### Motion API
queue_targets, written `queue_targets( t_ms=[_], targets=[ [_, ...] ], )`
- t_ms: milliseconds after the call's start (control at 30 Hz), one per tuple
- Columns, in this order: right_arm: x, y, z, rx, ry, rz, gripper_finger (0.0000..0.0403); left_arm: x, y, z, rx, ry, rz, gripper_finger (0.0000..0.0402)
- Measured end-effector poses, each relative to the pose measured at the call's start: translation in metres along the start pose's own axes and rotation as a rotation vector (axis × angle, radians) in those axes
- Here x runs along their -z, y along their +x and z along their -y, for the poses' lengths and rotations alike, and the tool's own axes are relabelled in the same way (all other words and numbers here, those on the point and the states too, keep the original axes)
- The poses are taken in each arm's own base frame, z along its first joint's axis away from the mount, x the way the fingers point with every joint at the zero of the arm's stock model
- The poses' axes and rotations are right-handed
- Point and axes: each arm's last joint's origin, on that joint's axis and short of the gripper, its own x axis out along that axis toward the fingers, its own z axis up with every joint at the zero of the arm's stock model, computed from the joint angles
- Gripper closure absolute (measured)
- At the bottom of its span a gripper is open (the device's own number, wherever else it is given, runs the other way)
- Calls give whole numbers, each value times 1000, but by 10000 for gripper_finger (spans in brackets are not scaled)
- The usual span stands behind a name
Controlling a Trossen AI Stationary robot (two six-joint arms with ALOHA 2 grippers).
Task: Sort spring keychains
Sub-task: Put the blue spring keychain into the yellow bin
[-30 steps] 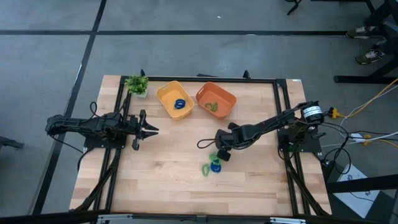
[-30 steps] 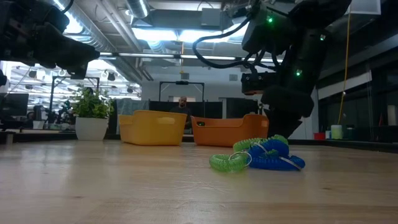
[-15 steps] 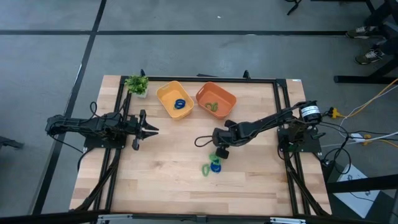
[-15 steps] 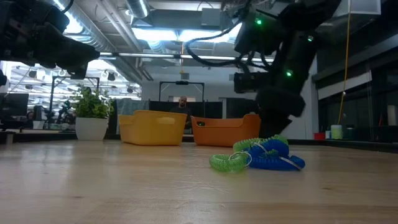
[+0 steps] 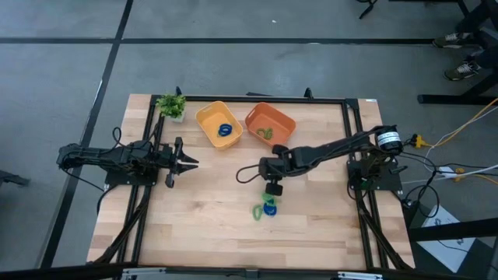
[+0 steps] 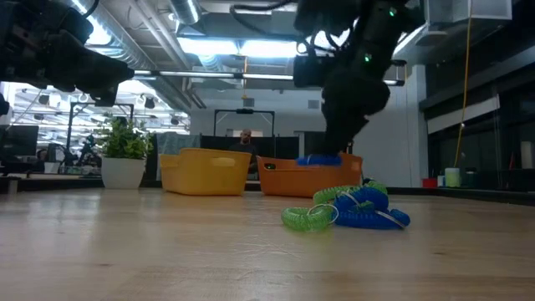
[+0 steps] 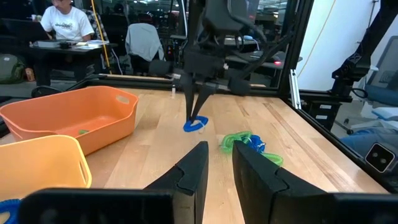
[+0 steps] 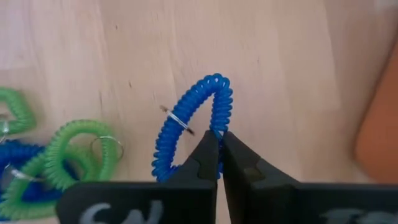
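Note:
My right gripper (image 5: 273, 187) points down over the middle of the table, shut on a blue spring keychain (image 8: 193, 115); the low view shows that blue coil (image 6: 318, 159) in front of the orange tray. A pile of green and blue keychains (image 5: 266, 208) lies on the wood just nearer than it, also in the low view (image 6: 347, 209). The yellow tray (image 5: 208, 117) holds a blue keychain (image 5: 226, 130). The orange tray (image 5: 280, 119) holds a green one (image 5: 265, 133). My left gripper (image 5: 189, 162) waits open at the table's left. My right gripper pinches the blue keychain's coil at one side of the loop (image 8: 219, 126) between its two fingertips (image 7: 198, 106). The fingers come from above, pointing down. The loop hangs below them, lifted clear of the table, with its small metal ring (image 8: 177, 120) on the side away from the fingers.
A potted green plant (image 5: 171, 105) stands at the far left corner beside the yellow tray. A dark metal frame (image 5: 346, 109) runs around the table's edges. Bare wood lies between the two arms and toward the near edge. A person (image 7: 62, 18) sits in the room beyond.
My right gripper has risen from the pile and moved a little toward the table's left and far side. The blue keychain it holds has come up with it, lifted clear of the pile. The other keychains stay where they lay.

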Motion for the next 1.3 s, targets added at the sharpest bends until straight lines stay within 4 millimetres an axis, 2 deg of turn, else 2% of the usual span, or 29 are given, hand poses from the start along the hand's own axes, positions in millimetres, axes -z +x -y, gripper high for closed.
queue_targets(
  t_ms=[333, 567, 767, 933, 1033, 1133, 1300],
  targets=[
    [-19, -25, 1, -15, -94, -18, 396, 0, 0, 0, 0, 0, 0, 332],
    [-19, -41, 5, -7, -137, -70, 392, 0, 0, 0, 0, 0, 0, 334],
    [-13, -75, 14, 8, -107, -36, 391, 0, 0, 0, 0, 0, 0, 332],
    [-10, -106, 29, 44, -82, 45, 390, 0, 0, 0, 0, 0, 0, 333],
    [-16, -117, 41, 47, -41, 143, 390, 0, 0, 0, 0, 0, 0, 334],
    [-28, -119, 51, 48, -30, 257, 390, 0, 0, 0, 0, 0, 0, 333],
    [-49, -117, 67, -56, -39, 428, 390, 0, 0, 0, 0, 0, 0, 332]
  ],
)
